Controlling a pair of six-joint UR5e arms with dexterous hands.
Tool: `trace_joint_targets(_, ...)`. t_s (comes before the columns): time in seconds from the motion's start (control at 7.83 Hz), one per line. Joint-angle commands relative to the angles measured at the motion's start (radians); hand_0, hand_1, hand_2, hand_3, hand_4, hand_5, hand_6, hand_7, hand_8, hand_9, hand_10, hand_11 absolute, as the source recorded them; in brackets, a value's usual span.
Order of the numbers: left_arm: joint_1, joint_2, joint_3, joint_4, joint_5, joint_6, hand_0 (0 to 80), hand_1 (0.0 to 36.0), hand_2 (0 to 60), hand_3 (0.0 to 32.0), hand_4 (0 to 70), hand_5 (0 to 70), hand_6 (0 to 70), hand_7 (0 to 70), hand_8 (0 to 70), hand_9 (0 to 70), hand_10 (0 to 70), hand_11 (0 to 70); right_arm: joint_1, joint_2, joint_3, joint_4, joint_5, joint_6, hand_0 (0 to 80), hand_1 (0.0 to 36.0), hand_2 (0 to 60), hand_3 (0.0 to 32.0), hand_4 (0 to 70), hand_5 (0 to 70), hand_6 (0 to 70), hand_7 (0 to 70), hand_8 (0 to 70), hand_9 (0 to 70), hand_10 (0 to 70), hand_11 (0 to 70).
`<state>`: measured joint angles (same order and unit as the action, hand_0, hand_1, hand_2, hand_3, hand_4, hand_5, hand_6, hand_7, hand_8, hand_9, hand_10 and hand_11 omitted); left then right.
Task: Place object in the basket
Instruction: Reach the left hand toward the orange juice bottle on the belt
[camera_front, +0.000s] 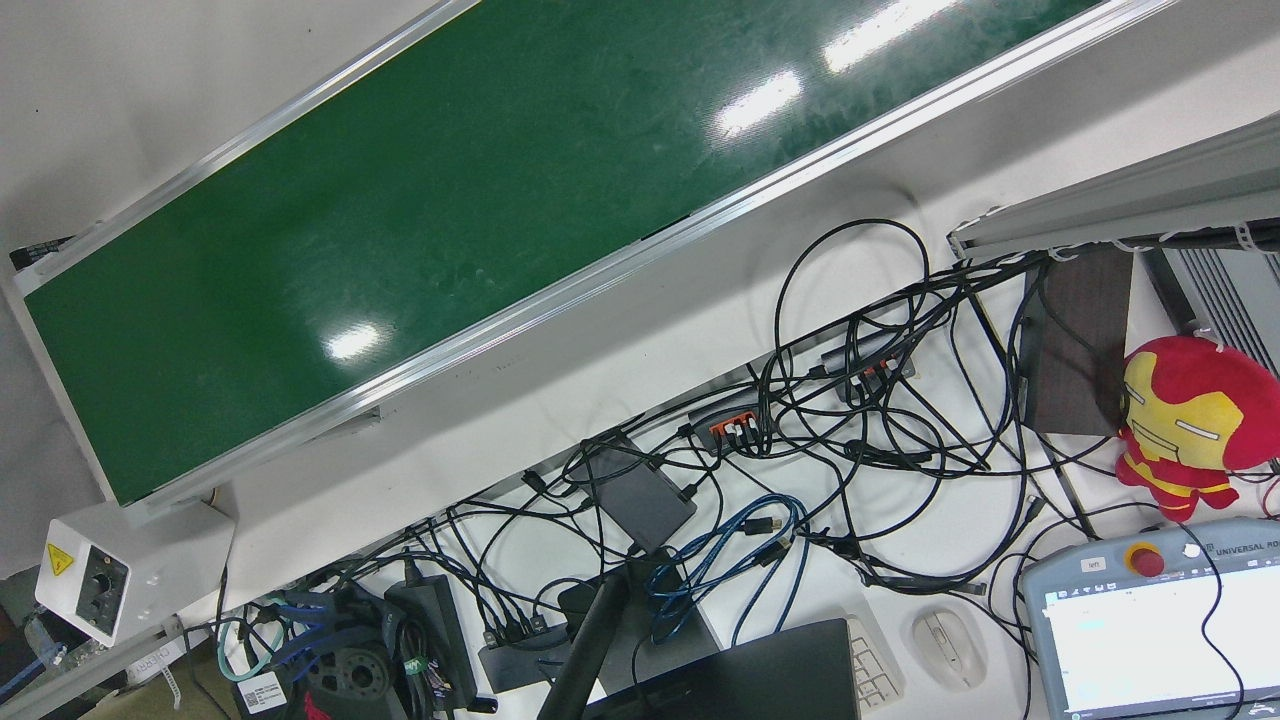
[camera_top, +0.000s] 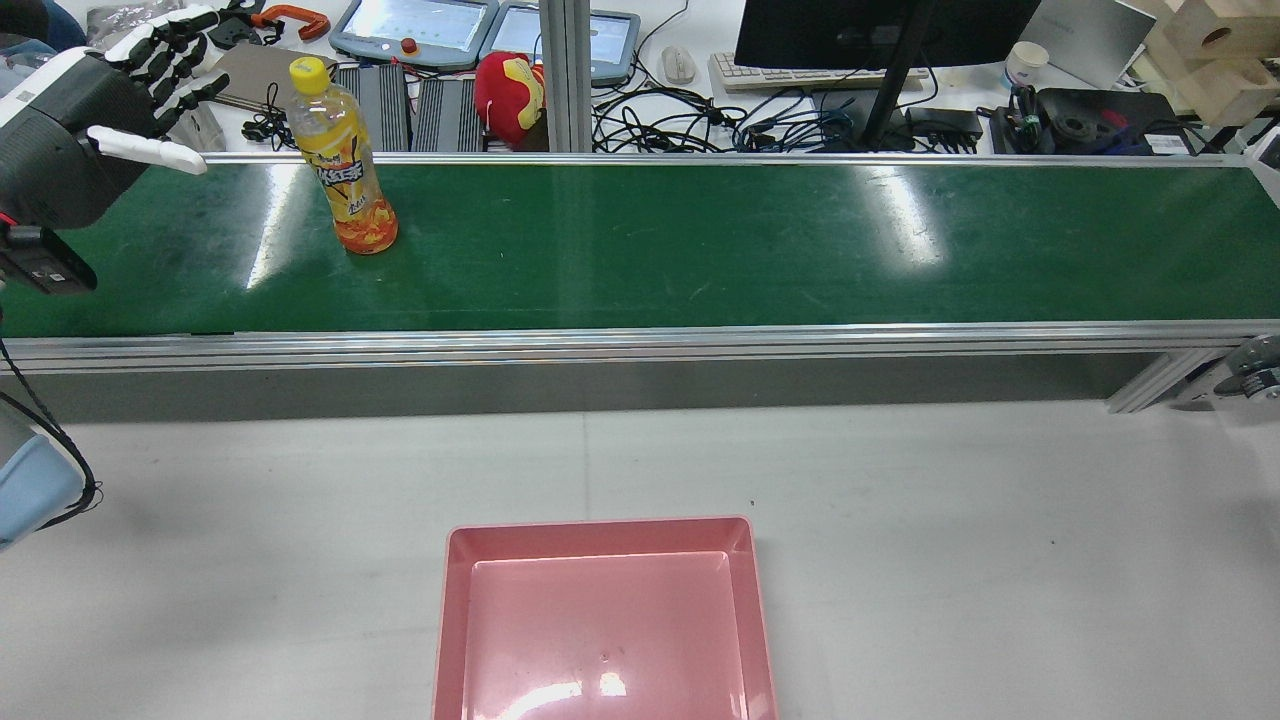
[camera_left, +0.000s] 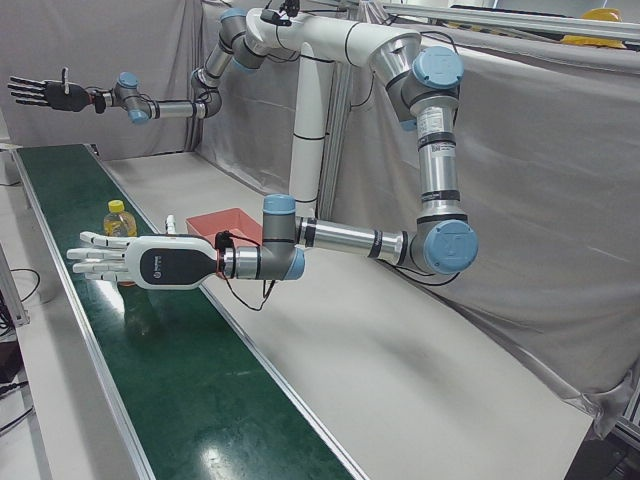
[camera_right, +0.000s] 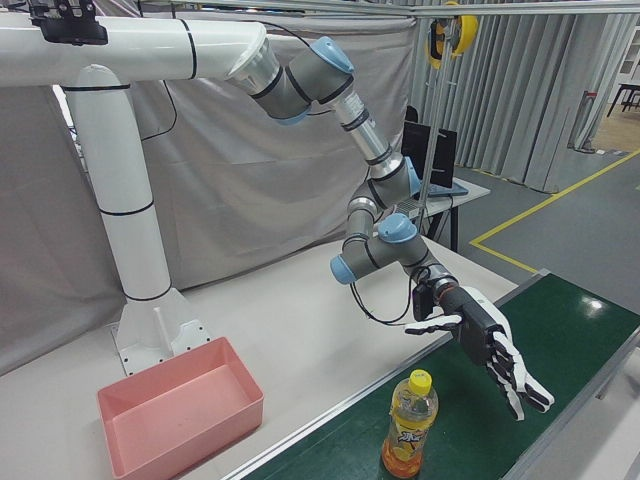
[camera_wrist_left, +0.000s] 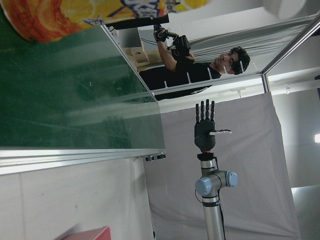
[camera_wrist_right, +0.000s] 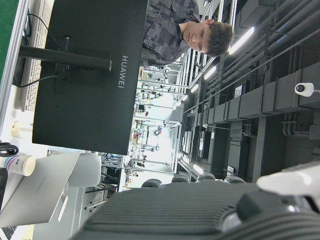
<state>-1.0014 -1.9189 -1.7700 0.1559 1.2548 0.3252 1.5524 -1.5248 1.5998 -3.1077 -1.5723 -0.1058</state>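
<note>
Pink basket (camera_top: 600, 620) at bottom centre of rear view, on grey table (camera_top: 1000, 560), nothing inside. Orange drink bottle (camera_top: 343, 160), yellow cap, upright on green conveyor belt (camera_top: 750, 240), upper left of rear view. Left hand (camera_top: 110, 100) at upper left edge, fingers spread, holding nothing, near bottle, not touching. Right hand (camera_left: 45, 93) raised at upper left of left-front view, fingers spread, empty.

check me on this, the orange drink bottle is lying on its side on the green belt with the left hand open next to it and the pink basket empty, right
Not quite: the orange drink bottle stands upright on the green belt, yellow cap up, as the rear view shows. The rest holds: the left hand is open beside it without touching, and the pink basket is empty.
</note>
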Motion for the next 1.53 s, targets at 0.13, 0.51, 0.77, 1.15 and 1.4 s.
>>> trace_joint_targets(0.13,0.084,-0.022,0.041,-0.002,-0.038,0.035,57.3,13.4,0.0,0.0,3.3,21.6,0.0,1.6,0.0,0.0,4.3,8.6,0.0,0.0,0.0,0.0,0.0,0.0,0.0,0.0,0.0,0.0,0.0,0.0,0.0,0.0,0.0,0.0,0.0,0.0)
trace_joint_targets(0.51,0.116,-0.106,0.107,0.004,-0.043,0.035,56.6,12.7,0.0,0.0,4.3,22.3,0.0,1.8,0.0,0.0,4.3,8.6,0.0,0.0,0.0,0.0,0.0,0.0,0.0,0.0,0.0,0.0,0.0,0.0,0.0,0.0,0.0,0.0,0.0,0.0)
trace_joint_targets(0.77,0.136,-0.156,0.13,0.016,-0.044,0.035,57.4,13.4,0.0,0.0,4.2,23.2,0.0,2.0,0.0,0.0,4.2,8.5,0.0,0.0,0.002,0.0,0.0,0.0,0.0,0.0,0.0,0.0,0.0,0.0,0.0,0.0,0.0,0.0,0.0,0.0)
trace_joint_targets(1.15,0.153,-0.181,0.144,0.023,-0.044,0.035,56.7,13.9,0.0,0.0,4.8,25.0,0.0,2.1,0.0,0.0,4.3,8.6,0.0,0.0,0.002,0.0,0.0,0.0,0.0,0.0,0.0,0.0,0.0,0.0,0.0,0.0,0.0,0.0,0.0,0.0)
trace_joint_targets(1.4,0.159,-0.203,0.144,0.036,-0.044,0.035,57.1,13.8,0.0,0.0,5.8,27.6,0.0,2.9,0.0,0.0,5.2,9.9,0.002,0.0,0.002,0.0,0.0,0.0,0.0,0.0,0.0,0.0,0.0,0.0,0.0,0.0,0.0,0.0,0.0,0.0)
